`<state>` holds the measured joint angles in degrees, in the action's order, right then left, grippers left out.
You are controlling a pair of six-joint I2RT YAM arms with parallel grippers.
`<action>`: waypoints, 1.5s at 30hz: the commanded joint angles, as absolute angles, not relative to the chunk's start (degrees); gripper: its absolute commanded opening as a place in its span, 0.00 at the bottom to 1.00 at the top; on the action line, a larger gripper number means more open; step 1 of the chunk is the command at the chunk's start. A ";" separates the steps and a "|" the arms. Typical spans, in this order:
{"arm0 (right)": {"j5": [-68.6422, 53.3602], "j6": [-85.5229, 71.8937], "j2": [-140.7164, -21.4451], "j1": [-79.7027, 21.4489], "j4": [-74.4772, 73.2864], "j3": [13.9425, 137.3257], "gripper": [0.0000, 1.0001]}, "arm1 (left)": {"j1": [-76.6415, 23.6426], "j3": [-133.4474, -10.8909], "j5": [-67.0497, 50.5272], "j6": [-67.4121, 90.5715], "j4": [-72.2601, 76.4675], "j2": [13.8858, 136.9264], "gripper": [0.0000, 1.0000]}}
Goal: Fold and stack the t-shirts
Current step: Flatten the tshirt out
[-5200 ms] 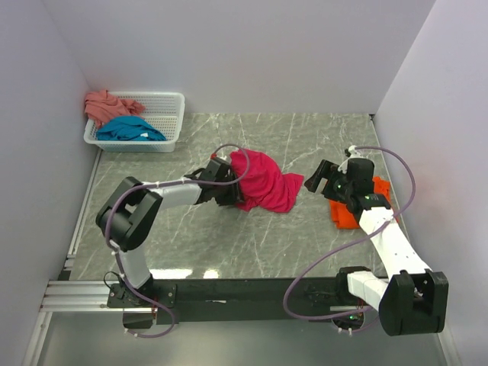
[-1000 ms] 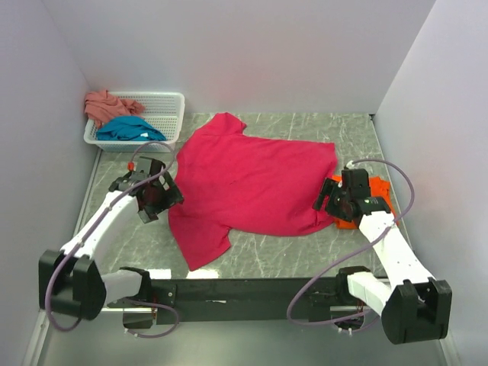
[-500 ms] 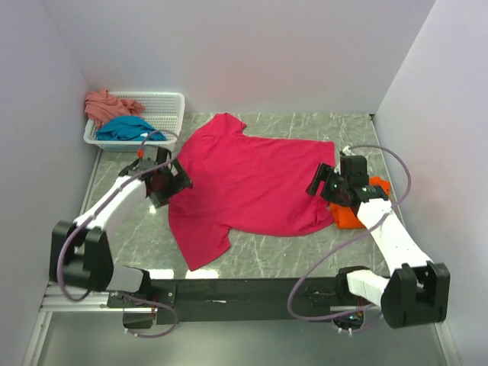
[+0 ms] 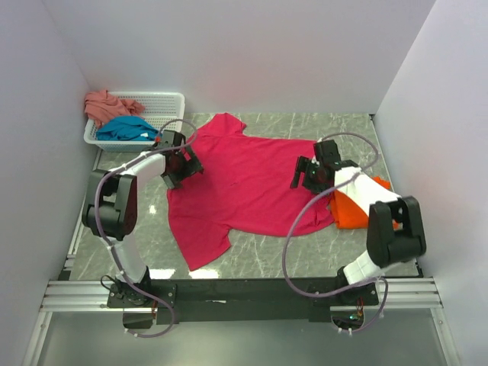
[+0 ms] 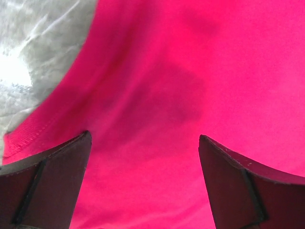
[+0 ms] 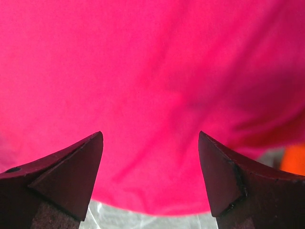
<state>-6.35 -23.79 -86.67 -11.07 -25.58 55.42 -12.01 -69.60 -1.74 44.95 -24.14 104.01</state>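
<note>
The magenta-red t-shirt (image 4: 248,187) lies spread flat on the table's middle. Over its left edge, close to the basket, hovers my left gripper (image 4: 183,164), open; the left wrist view shows only shirt cloth (image 5: 190,71) between the parted fingers (image 5: 47,181). My right gripper (image 4: 305,174) is open above the shirt's right part, with cloth under its gap. A folded bright orange t-shirt (image 4: 354,210) sits at the right, partly under the right arm. The teal t-shirt (image 4: 126,130) and the salmon-pink one (image 4: 103,103) lie bunched in the basket.
The white mesh basket (image 4: 174,114) stands at the far left corner against the wall. Grey marble table (image 4: 290,252) shows in front of the shirt. Walls close in on the left, back and right. Purple cables loop from both arms.
Both open grippers have swung away from the near side and inward onto the spread shirt, the left toward the basket, the right leftward off the orange shirt. Five seconds ago the shirt was bunched.
</note>
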 commanded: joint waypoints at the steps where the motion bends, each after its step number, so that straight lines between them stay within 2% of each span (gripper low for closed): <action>1: -4.48 -24.08 -91.82 -11.86 -24.17 60.28 0.87 | -11.52 -70.06 1.65 43.94 -24.70 104.68 0.99; 6: -3.87 -23.91 -97.55 -13.71 -26.01 65.03 0.86 | -9.93 -66.28 7.11 46.22 -28.64 103.01 0.99; 13: -1.93 -23.82 -97.91 -14.24 -25.93 68.20 0.86 | -7.30 -58.28 15.45 50.97 -34.45 95.28 0.99; 20: -1.50 -23.11 -102.47 -14.06 -26.98 75.66 0.87 | -7.21 -59.76 8.19 47.47 -30.59 92.02 0.99; 32: -3.33 -18.98 -123.73 -9.67 -35.85 101.32 0.87 | -13.09 -69.95 8.70 44.65 -29.80 91.31 0.99; 39: -4.40 -18.99 -131.30 -8.53 -40.95 111.16 0.87 | -14.24 -85.39 7.38 42.01 -29.53 105.26 0.99; 45: -0.97 -18.28 -133.94 -6.95 -46.05 113.99 0.87 | -14.50 -97.54 6.94 39.29 -29.62 116.53 0.99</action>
<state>-3.33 -19.53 -133.12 -8.08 -41.58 111.63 -14.17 -91.39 7.40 42.02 -29.76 112.73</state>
